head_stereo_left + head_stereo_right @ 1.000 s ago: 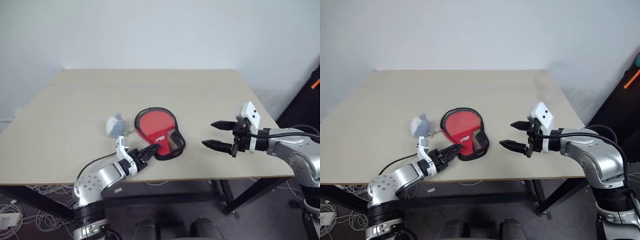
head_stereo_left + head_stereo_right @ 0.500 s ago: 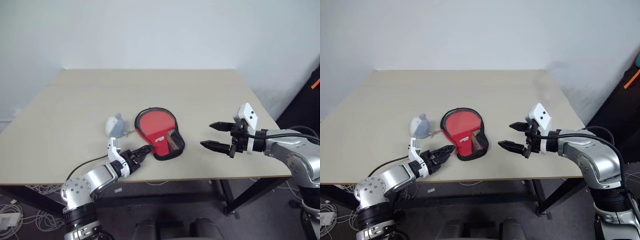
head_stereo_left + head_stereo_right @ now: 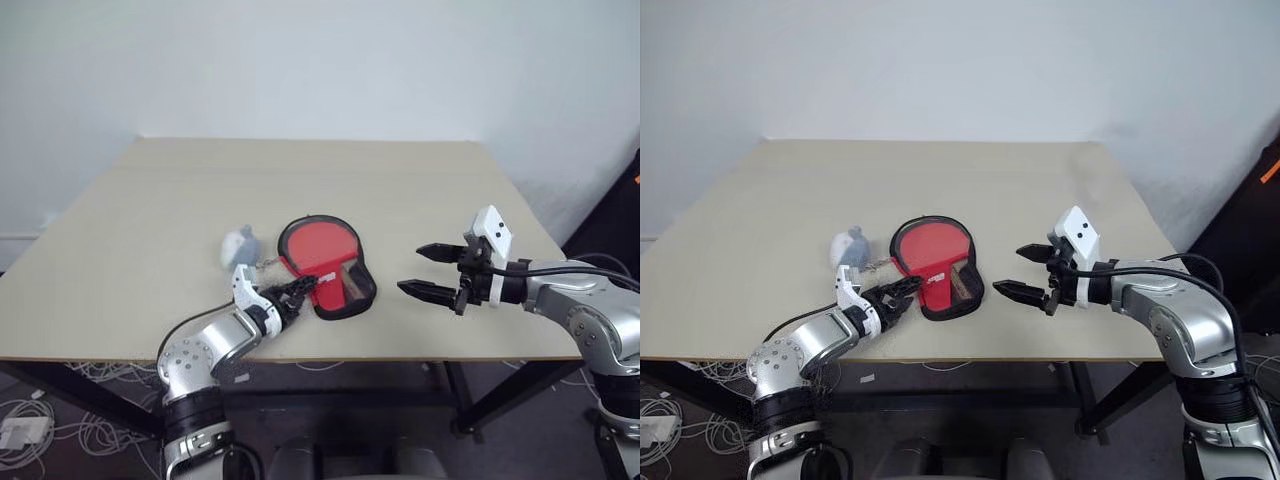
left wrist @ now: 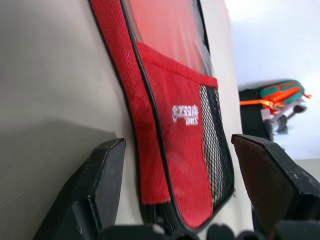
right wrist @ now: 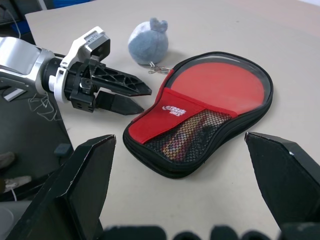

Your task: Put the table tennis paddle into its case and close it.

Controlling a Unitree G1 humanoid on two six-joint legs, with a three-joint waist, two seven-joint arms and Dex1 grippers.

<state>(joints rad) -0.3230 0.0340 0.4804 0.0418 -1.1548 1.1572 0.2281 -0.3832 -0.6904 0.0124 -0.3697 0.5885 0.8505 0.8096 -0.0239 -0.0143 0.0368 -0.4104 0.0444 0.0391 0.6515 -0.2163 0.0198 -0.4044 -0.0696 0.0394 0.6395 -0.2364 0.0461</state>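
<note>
Left pincer (image 3: 902,290) is spread open, empty, its tips at the case's (image 5: 200,120) handle-end edge, likely lining up to pinch it. The case lies flat near the table's (image 3: 400,190) front edge; whether the paddle sits inside I cannot tell. Right pincer (image 3: 428,270), gaping and empty, waits beside it, probably to steady it.
</note>
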